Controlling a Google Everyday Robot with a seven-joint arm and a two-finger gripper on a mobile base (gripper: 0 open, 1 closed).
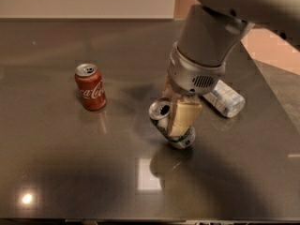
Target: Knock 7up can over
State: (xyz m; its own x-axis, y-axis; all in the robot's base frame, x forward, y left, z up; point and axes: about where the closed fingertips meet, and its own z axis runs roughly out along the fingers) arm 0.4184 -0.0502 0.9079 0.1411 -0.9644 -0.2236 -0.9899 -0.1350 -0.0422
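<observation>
The 7up can (161, 110) is near the table's middle. It is tilted far over, its silver top pointing up and to the left and its green-and-white base low on the table at the right. My gripper (172, 125) hangs from the grey wrist above and is closed around the can. One cream finger (181, 117) lies across the can's near side. The other finger is mostly hidden behind the can.
A red Coca-Cola can (90, 86) stands upright to the left. A clear plastic bottle (224, 99) lies on its side just right of my wrist. The dark glossy table (70, 163) ends at the right, beyond the bottle.
</observation>
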